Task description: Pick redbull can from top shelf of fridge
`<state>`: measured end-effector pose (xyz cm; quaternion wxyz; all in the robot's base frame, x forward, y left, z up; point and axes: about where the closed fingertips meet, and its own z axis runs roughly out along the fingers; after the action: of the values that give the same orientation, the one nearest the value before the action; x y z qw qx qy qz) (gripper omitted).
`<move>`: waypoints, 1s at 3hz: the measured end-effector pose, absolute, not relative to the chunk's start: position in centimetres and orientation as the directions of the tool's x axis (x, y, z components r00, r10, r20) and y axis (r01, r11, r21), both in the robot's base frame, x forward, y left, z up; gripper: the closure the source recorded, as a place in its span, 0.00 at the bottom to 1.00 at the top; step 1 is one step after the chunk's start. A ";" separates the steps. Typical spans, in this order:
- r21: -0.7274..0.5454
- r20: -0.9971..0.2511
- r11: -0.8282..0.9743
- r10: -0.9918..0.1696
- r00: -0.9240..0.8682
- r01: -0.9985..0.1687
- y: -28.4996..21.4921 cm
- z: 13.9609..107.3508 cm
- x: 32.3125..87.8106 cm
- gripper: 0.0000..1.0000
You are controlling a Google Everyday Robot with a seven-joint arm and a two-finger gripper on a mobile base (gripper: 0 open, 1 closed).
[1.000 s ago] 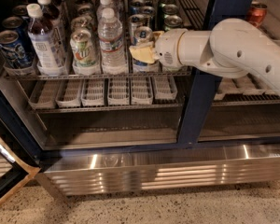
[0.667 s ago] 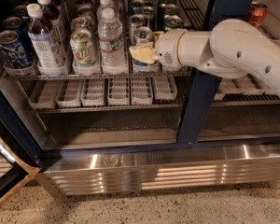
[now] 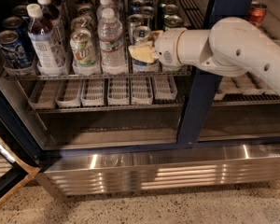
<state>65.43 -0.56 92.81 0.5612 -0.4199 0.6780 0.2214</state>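
Grasp step: gripper (image 3: 142, 53) at the redbull can (image 3: 141, 33), front edge of the top shelf (image 3: 51, 76).
I cannot tell its grip; next I'd secure hold, then draw straight out.

gripper (image 3: 143, 53): sitting at the top shelf (image 3: 51, 76) front, hiding the lower body of the redbull can (image 3: 141, 33)
arm (image 3: 242, 50): running off the right edge
rear cans (image 3: 136, 5): fading into darkness, being cropped above

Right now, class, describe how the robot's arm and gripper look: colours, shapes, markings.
The arm is glossy white, with thick rounded segments and a few small dark dots; no cables show. The gripper, at the front of the top shelf, is pale yellow.
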 end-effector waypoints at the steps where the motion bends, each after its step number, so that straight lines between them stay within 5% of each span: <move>1: -0.173 -0.947 0.546 -0.321 -0.014 -0.819 -0.5 93.2 65.6 1.00; 3: -0.179 -0.947 0.544 -0.321 -0.007 -0.820 -0.3 93.5 65.8 1.00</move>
<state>65.75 -0.35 93.51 0.5635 -0.4232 0.6741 0.2211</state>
